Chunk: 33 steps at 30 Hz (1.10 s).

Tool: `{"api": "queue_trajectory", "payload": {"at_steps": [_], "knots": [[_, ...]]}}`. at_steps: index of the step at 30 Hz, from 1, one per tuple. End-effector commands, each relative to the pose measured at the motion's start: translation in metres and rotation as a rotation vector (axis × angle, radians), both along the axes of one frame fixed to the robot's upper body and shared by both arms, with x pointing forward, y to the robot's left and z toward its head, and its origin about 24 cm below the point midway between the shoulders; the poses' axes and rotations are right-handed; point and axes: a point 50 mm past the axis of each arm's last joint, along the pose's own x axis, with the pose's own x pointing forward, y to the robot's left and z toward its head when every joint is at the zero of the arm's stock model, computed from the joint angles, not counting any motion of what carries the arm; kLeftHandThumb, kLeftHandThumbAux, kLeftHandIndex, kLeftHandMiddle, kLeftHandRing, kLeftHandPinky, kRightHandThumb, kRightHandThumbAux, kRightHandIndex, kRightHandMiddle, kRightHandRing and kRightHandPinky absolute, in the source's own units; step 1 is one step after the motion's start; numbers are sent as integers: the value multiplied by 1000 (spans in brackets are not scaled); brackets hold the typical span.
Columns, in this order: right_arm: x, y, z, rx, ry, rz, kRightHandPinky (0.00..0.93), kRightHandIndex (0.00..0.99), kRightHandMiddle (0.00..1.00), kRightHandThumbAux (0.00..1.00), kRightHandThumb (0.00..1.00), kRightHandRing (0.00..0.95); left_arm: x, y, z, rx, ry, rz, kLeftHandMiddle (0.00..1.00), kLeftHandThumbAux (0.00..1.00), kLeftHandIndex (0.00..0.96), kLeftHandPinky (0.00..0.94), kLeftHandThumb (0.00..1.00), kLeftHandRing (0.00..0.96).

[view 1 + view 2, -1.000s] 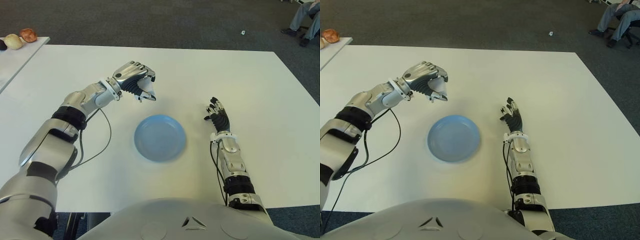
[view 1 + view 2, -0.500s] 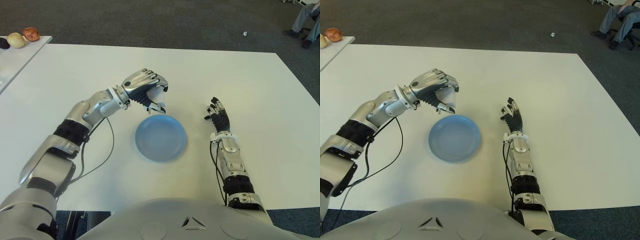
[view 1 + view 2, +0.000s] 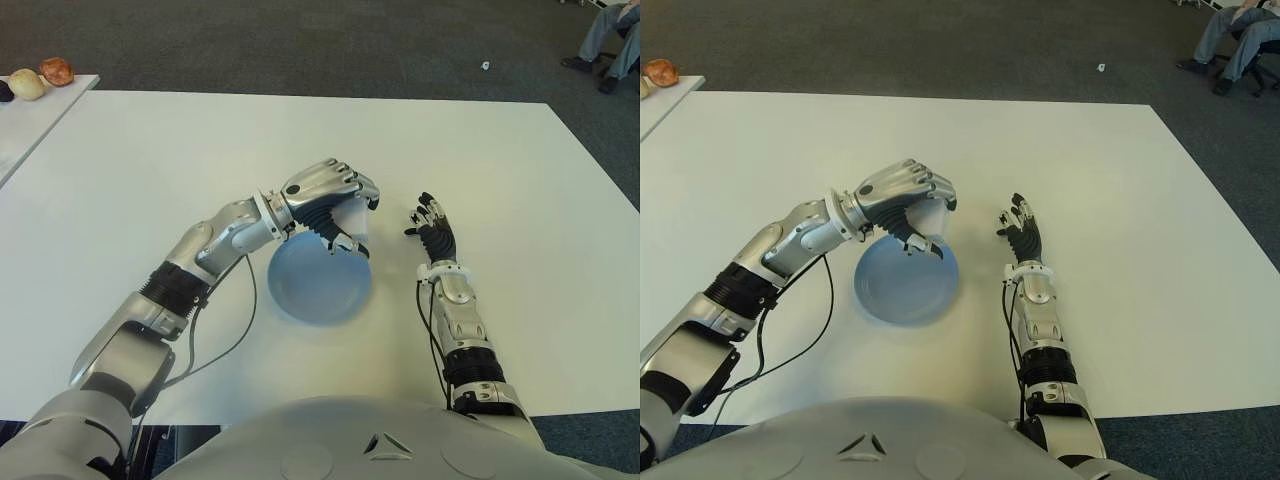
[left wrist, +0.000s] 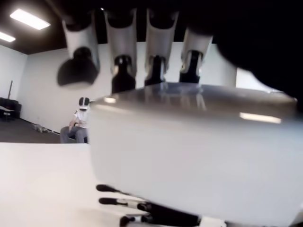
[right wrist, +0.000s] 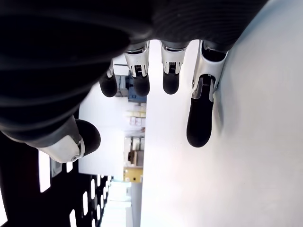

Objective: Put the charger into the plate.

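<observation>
A round blue plate (image 3: 310,292) lies on the white table (image 3: 150,160) in front of me. My left hand (image 3: 335,205) hangs over the plate's far right rim, fingers curled around a white charger (image 4: 189,156) that fills the left wrist view; a sliver of the charger (image 3: 932,222) shows under the fingers. My right hand (image 3: 430,222) shows to the right of the plate with its fingers (image 5: 201,116) spread and nothing in them.
A second table at the far left carries rounded food-like items (image 3: 42,76). A seated person's legs (image 3: 605,40) show at the far right on the dark carpet. The table's right edge runs well to the right of my right arm.
My left hand has carried the charger from above the table behind and left of the plate rightward and nearer, to above the plate's far right rim. The right hand stayed put.
</observation>
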Motion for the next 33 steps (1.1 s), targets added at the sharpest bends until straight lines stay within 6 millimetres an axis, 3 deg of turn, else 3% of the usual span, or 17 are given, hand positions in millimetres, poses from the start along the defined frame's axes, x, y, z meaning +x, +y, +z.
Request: {"api": "queue_trajectory", "payload": {"at_steps": [1,13,15,17,18,21,26,33], "knots": [[-16,4,-27,36,134,2,0,0,0,534,0,0,-6,1,-4,47,4,-33,872,697,443,842,753,867],[-18,4,-28,47,124,4,0,0,5,547,0,0,-11,8,-11,56,52,-74,840,695,444,798,740,836],[-18,4,-29,47,125,4,0,0,7,550,0,0,-11,9,-12,73,74,-84,798,694,439,738,719,778],[-18,4,-29,46,125,4,0,0,9,551,0,0,-11,11,-13,119,105,-101,648,694,431,607,707,626],[-19,4,-29,45,124,4,0,0,10,554,0,0,-11,12,-13,146,119,-110,424,589,316,406,589,402],[-20,3,-29,45,119,10,0,0,13,559,0,0,-14,21,-11,286,156,-125,141,406,112,137,409,131],[-21,2,-29,47,111,22,0,0,22,567,0,5,-15,23,-10,395,194,-122,23,236,18,22,276,21],[-23,-1,-31,45,108,28,0,0,20,583,0,7,-12,22,-5,435,215,-135,1,181,1,1,225,1]]}}
